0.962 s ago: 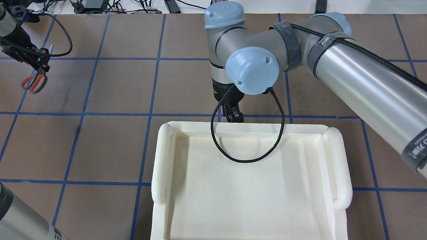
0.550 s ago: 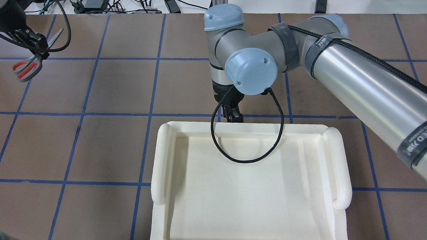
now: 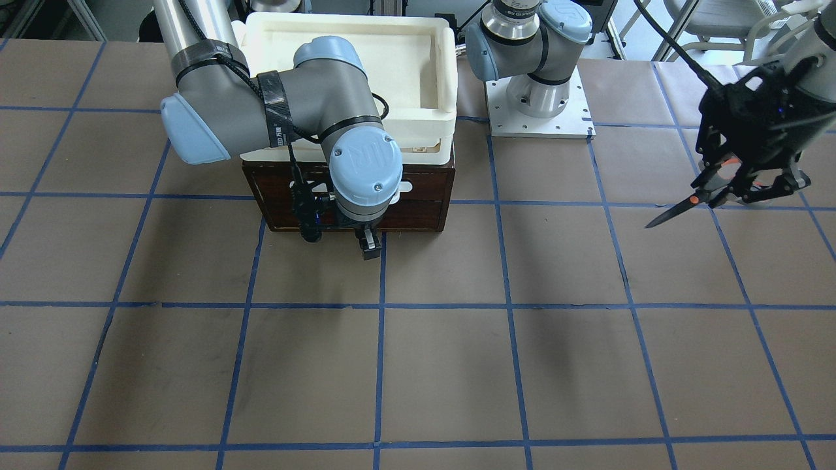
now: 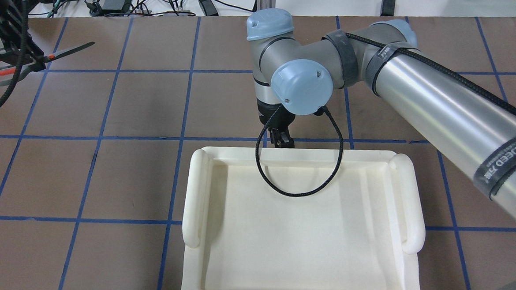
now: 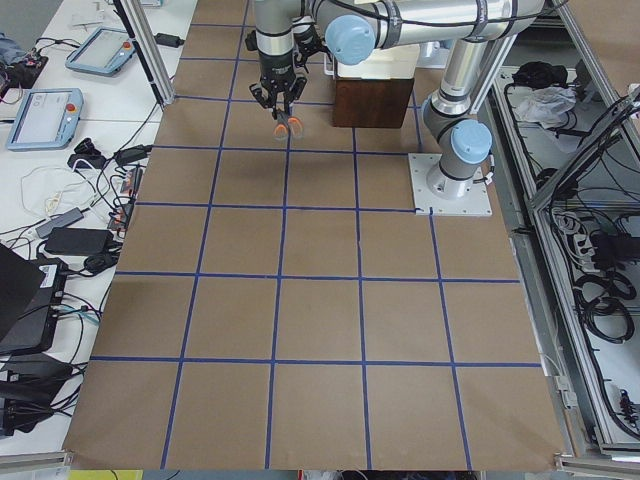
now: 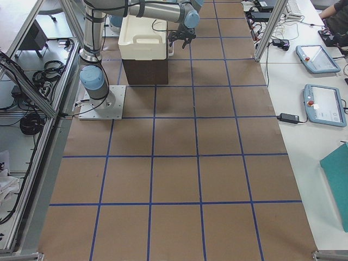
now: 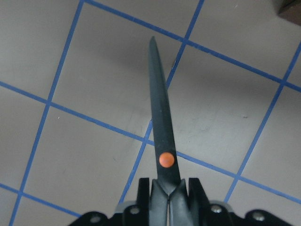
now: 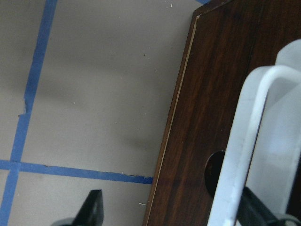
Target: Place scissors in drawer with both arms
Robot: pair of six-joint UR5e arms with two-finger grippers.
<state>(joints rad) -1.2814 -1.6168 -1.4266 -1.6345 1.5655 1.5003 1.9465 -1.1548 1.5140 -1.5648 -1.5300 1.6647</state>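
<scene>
- The left gripper (image 3: 731, 189) pinches the scissors (image 3: 679, 210) just behind the orange pivot. The blades are together and held above the table (image 3: 457, 365), far out on the robot's left and well apart from the drawer (image 3: 424, 203).
- The right gripper (image 8: 174, 214) is spread at the drawer front, with the white handle (image 8: 244, 155) between its fingers. Whether a finger touches the bar is hard to tell.
- A white tray (image 4: 196, 190) sits on top and hides the drawer from overhead.
- In the front-facing view the right arm (image 3: 362, 163) covers much of the drawer front.
- A black cable (image 4: 297, 193) loops over the tray.
</scene>
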